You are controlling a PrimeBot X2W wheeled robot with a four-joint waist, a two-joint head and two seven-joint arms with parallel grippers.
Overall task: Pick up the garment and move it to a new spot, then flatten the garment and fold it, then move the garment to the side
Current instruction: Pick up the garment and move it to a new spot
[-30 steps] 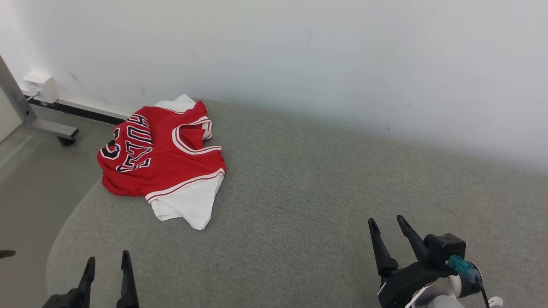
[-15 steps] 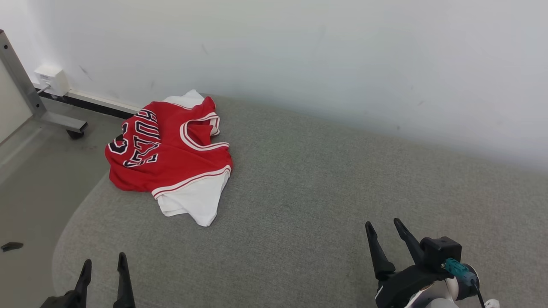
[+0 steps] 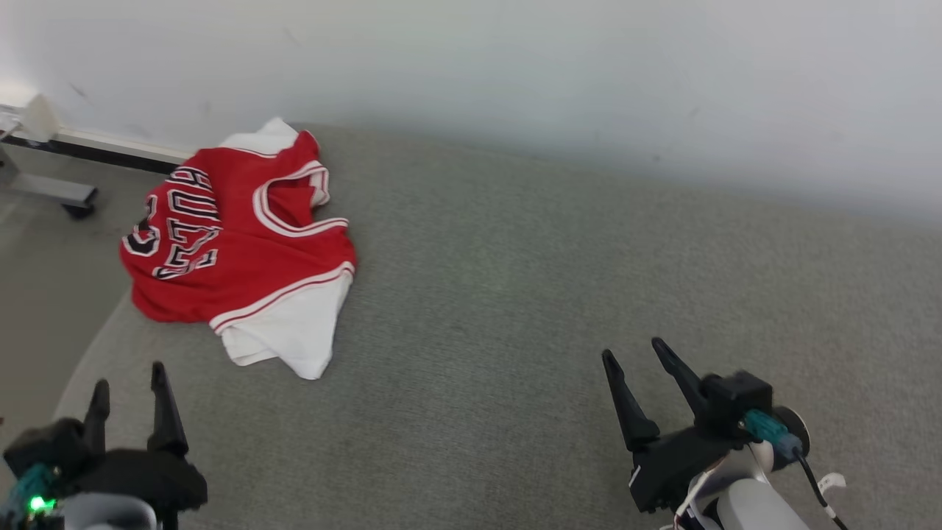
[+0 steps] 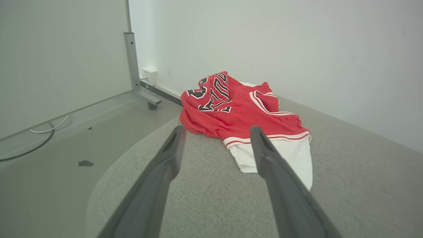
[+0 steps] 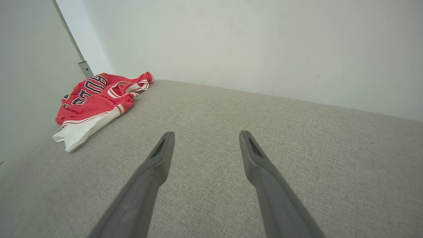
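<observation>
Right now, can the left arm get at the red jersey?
Probably yes. The left gripper, jaws open, faces the jersey across the grey fabric surface; nothing lies between them, though the arm must stretch forward some way.

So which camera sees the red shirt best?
The left wrist view: the red jersey lies close and large. The head view shows it whole but smaller; the right wrist view shows it small, far off.

The left gripper (image 3: 128, 375) sits at the lower left of the head view, its two dark fingers (image 4: 158, 178) spread wide, pointing forward and holding nothing. The right gripper (image 3: 632, 347), at the lower right, is likewise spread and empty, leaning slightly leftward above its pale wrist (image 3: 743, 509).
</observation>
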